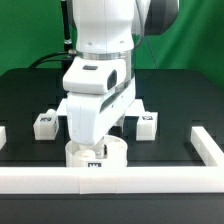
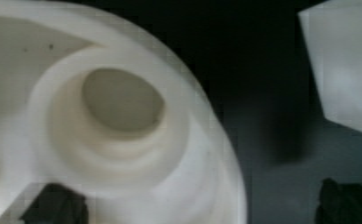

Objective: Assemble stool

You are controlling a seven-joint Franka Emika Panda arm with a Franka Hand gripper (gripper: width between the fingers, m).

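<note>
The round white seat (image 1: 97, 153) lies at the front middle of the black table, against the front rail. In the wrist view the seat (image 2: 89, 60) fills most of the picture, with a round hole (image 2: 117, 100) in it. My gripper (image 1: 95, 142) is low over the seat, its fingers mostly hidden by the hand. In the wrist view the gripper (image 2: 201, 205) is open: one fingertip (image 2: 57, 205) stands over the seat, the other (image 2: 347, 200) beyond the seat's rim, apart from it. One tagged leg (image 1: 44, 123) lies left of the arm, another (image 1: 147, 123) right. A third leg is hidden.
A long white rail (image 1: 110, 181) runs along the table's front edge, with a shorter rail (image 1: 206, 148) at the exterior view's right. A white part (image 2: 347, 70) shows blurred beside the seat in the wrist view. A green backdrop stands behind the table.
</note>
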